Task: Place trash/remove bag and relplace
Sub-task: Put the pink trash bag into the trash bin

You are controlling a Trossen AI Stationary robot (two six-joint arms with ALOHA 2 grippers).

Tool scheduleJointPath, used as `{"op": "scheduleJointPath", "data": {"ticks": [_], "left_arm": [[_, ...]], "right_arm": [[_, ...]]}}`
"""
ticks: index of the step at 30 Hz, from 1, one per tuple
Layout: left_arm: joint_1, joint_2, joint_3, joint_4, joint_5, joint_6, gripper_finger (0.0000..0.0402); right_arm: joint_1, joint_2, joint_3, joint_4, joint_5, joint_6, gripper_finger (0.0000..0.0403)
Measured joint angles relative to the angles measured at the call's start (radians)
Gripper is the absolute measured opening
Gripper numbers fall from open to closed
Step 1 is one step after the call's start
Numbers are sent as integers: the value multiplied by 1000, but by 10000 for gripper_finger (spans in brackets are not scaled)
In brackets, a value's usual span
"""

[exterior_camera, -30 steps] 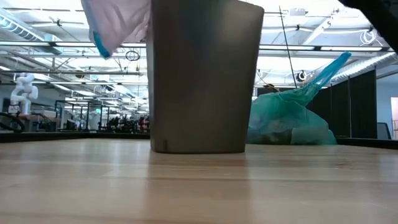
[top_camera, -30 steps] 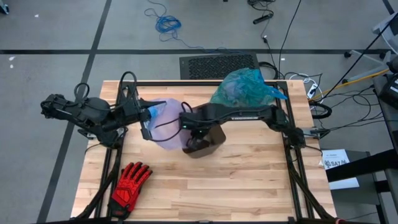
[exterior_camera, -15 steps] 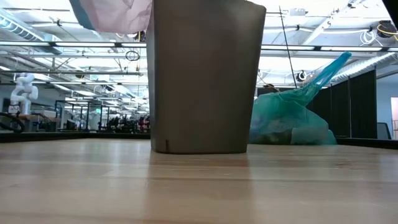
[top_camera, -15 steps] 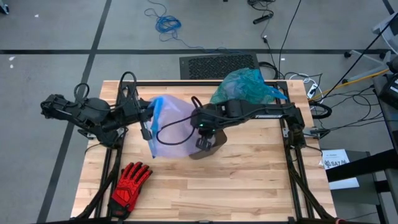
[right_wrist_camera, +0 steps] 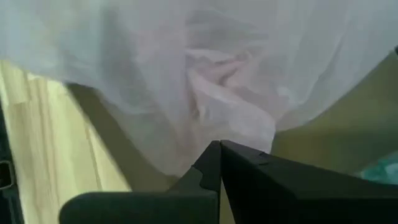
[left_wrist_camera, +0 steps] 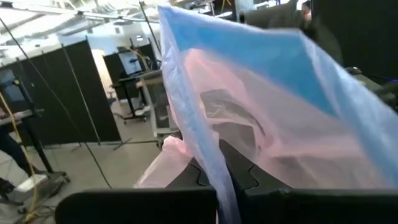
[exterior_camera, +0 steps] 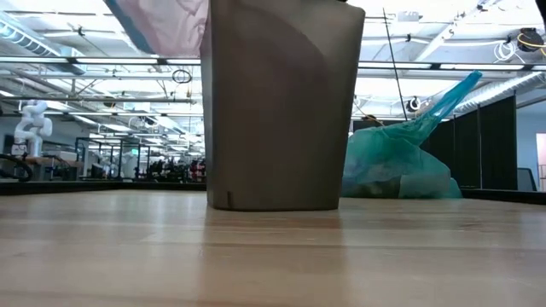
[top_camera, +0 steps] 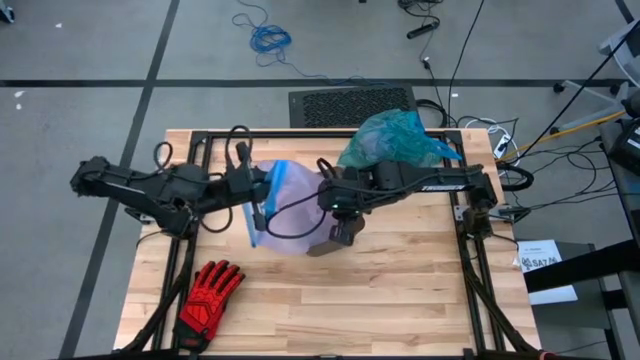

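The left gripper (top_camera: 262,203) is closed on the blue rim of the lilac bag (top_camera: 290,215) and holds it above the bench (top_camera: 400,280). The right gripper (top_camera: 345,228) is likewise closed, pinching the lilac bag's film over the brown bin (exterior_camera: 281,102). The bin stands upright near the bench centre, with the lilac bag draped partly over its mouth. The teal bag (top_camera: 392,140), filled and knotted, sits at the far edge of the bench behind the bin, apart from both grippers. A red glove (top_camera: 208,295) lies flat at the near left corner
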Motion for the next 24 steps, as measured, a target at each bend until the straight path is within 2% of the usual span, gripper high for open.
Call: {"op": "scheduleJointPath", "data": {"ticks": [6,13,19,24], "left_arm": [[63,0,-62,51,96,-56,0],[102,0,-105,137,175,-85,0],[104,7,-105,156,198,-85,0],[104,7,-105,141,203,-90,0]], "right_arm": [[34,-18,0,76,38,-31,0],[33,-9,0,261,124,-88,0],[6,66,-3,304,85,-123,0],[-14,118,-98,347,1,-129,0]]}}
